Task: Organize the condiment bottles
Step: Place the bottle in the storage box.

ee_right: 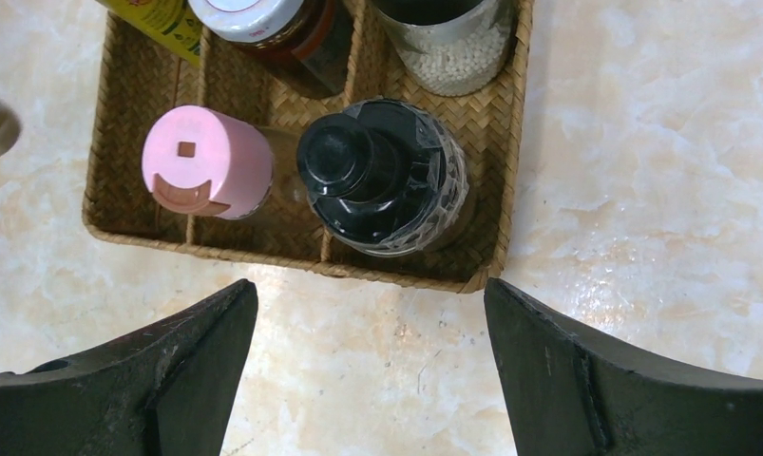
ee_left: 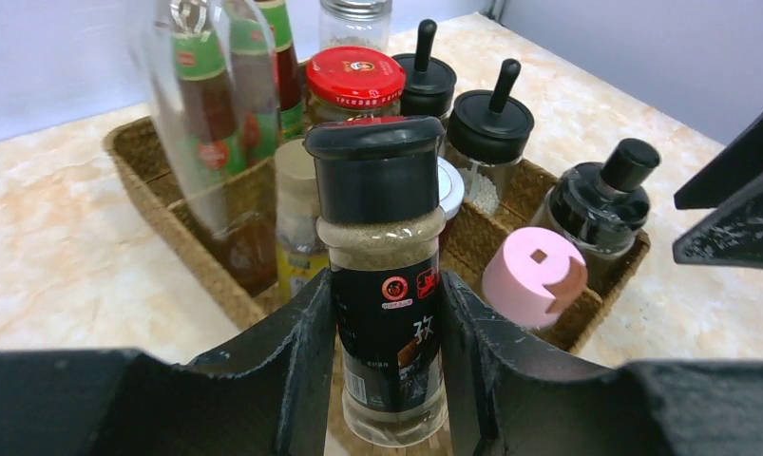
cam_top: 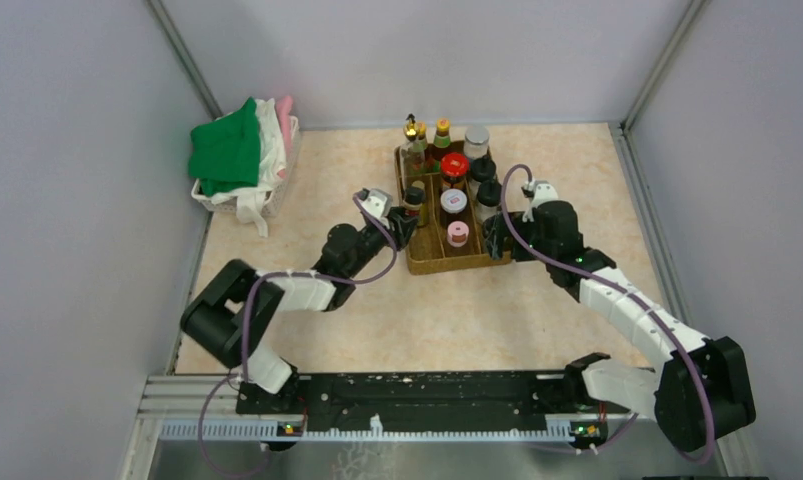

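My left gripper (ee_left: 387, 296) is shut on a black-capped spice bottle (ee_left: 382, 228) with a black label and holds it upright at the left rim of the brown woven tray (ee_left: 138, 163). In the top view this gripper (cam_top: 401, 226) and the bottle (cam_top: 414, 197) are at the tray's left side (cam_top: 457, 266). My right gripper (ee_right: 368, 290) is open and empty over bare table just before the tray's front edge (ee_right: 292, 260), near a black-knobbed jar (ee_right: 382, 180) and a pink-capped bottle (ee_right: 206, 161). A red-capped jar (cam_top: 454, 165), a silver-capped jar (cam_top: 476, 138) and a tall gold-topped bottle (cam_top: 411, 130) stand further back.
A white basket (cam_top: 239, 200) with green and white cloths stands at the back left. Grey walls close the table on three sides. My right gripper (cam_top: 499, 238) sits at the tray's front right corner in the top view.
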Tool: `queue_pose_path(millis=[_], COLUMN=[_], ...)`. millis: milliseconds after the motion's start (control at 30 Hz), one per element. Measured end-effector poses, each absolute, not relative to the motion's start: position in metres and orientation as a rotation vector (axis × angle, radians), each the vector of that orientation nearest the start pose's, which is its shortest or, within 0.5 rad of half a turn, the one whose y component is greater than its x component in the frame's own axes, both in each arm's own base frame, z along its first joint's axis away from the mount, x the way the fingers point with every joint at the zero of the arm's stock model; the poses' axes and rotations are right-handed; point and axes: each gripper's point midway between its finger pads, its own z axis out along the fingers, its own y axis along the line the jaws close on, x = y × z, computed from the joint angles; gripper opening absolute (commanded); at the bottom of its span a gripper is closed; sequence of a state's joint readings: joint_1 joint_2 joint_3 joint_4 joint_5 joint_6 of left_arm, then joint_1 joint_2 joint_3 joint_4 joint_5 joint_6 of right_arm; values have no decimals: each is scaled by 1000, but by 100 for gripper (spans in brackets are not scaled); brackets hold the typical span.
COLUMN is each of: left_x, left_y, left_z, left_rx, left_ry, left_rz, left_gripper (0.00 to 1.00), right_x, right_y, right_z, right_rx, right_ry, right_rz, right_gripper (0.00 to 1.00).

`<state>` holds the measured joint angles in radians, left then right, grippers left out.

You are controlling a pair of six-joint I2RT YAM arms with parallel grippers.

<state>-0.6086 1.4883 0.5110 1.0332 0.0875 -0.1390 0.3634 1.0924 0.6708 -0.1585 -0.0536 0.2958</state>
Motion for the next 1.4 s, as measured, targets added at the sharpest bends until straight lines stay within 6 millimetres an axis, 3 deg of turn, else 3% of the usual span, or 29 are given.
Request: queue_pose_path(millis=[200, 500, 933, 1167, 1400], left_x=[377, 386, 392, 397, 398], left_y=[-299, -317, -322, -327, -330], left_z=[147, 109, 103, 110, 113], left_rx=[438, 405, 390, 385, 383], left_ry=[1467, 1484, 1466, 1446, 1442], left_rz=[-717, -786, -801, -815, -831], left_gripper=[0, 0, 0, 20, 24], right_x=[307, 313, 319, 321, 321], right_y=[139, 140, 144, 145, 147], right_z=[118, 107, 102, 104, 106], right_rx=[-102, -110, -113, -115, -118], right_ry=[2219, 2237, 2235, 2222, 2215], right_rz=[421, 410, 418, 426, 439], right_gripper=[88, 88, 88, 88, 88])
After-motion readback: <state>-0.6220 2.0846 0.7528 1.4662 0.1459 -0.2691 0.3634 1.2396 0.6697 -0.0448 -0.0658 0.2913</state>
